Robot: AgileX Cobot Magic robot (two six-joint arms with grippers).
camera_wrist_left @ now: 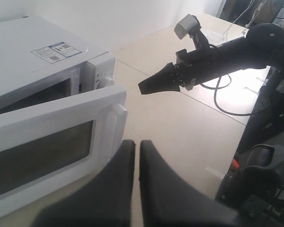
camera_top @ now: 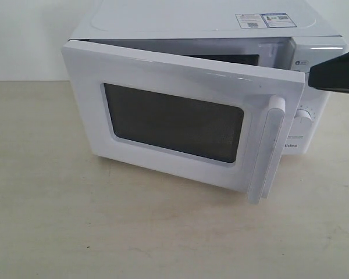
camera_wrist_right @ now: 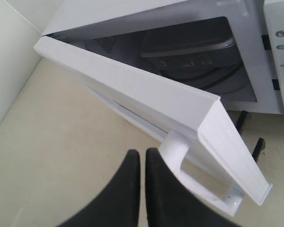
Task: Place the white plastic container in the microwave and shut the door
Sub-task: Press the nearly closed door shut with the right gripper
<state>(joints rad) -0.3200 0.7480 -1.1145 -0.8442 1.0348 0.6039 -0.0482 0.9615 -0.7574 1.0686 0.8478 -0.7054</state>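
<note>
The white microwave [camera_top: 209, 23] stands on the table with its door [camera_top: 174, 122] swung partly open, handle [camera_top: 267, 148] toward the front right. Through the gap, the right wrist view shows the white plastic container [camera_wrist_right: 189, 46] resting inside on the turntable, in shadow. My right gripper [camera_wrist_right: 142, 152] is shut and empty, its fingers just beside the door handle [camera_wrist_right: 179, 147]; whether they touch it I cannot tell. It enters the exterior view at the right edge [camera_top: 312, 78] and also shows in the left wrist view [camera_wrist_left: 143, 88]. My left gripper [camera_wrist_left: 137, 143] is shut and empty, held high and away from the door.
The pale wooden table [camera_top: 104, 232] stretches in front of the microwave, with a white wall [camera_top: 23, 35] behind. Two dials [camera_top: 303, 116] sit on the microwave's right panel. Cables and dark equipment [camera_wrist_left: 260, 165] lie beyond the table edge in the left wrist view.
</note>
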